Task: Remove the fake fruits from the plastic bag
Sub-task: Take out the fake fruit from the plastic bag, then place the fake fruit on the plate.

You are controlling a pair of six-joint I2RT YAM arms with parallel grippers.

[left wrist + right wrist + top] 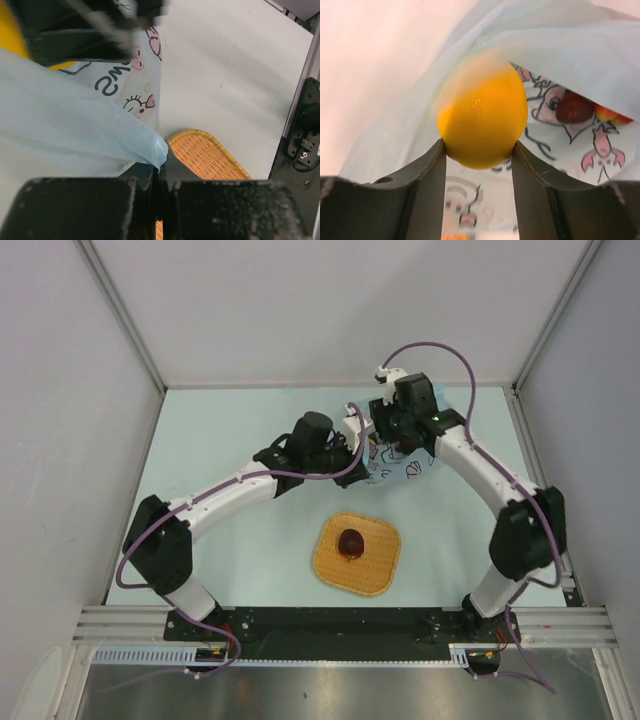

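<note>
Right gripper [479, 146] about half spread, both fingers [427, 172] pressed on the sides of the lemon [482, 117]. The lemon is clamped at the tips and sticks out past them toward 12 o'clock in the right wrist view. The plastic bag [560, 45] arches over and behind the lemon: pale blue film, cartoon print showing from 3 to 6 o'clock. Under the film at 3 o'clock of the lemon is a dark red fruit [574, 107], with orange-red pieces [610, 115] touching its right side; kind not readable.

Left gripper [161, 172] closed tight, jaws meeting, with a corner of the bag pinched between them. In the left wrist view the film fans out from the pinch toward 10 o'clock. At 12 o'clock in that view the right gripper is a dark blur, with a yellow patch at 10 to 11 o'clock. The woven orange tray [210, 155] is just beside the pinch at 3 o'clock.

In the top view both grippers are at the bag, the left at its 8 o'clock edge, the right at 12 o'clock. The bag sits over the pale table [230, 420] at 12 o'clock from the tray, apart from it. The bag is at least partly lifted. One dark plum [351, 542] lies on the tray, near centre, slightly toward 11 o'clock.
</note>
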